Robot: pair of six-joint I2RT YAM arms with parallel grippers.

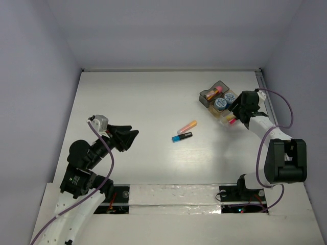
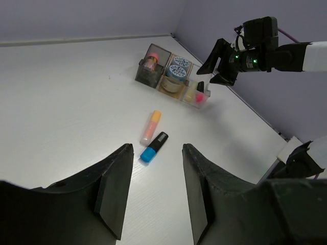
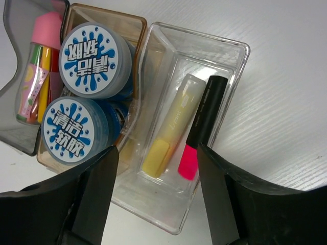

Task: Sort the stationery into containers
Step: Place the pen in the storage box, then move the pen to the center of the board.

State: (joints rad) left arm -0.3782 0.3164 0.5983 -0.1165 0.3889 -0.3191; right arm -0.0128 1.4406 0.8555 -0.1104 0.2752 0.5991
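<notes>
Pink-black highlighter (image 3: 202,126) in clear tray (image 3: 239,57), beyond right jaws

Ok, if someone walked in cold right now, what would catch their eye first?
The bright blue-white rolls packed in the amber tray at the far right, with the open right gripper over the clear tray beside it, which holds a yellow highlighter and a pink-black highlighter. Then the orange highlighter and blue-black highlighter lying loose mid-table, in front of the open left gripper.

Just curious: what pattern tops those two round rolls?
The rolls show blue splashes with white lettering; right wrist view is clearest.
</notes>
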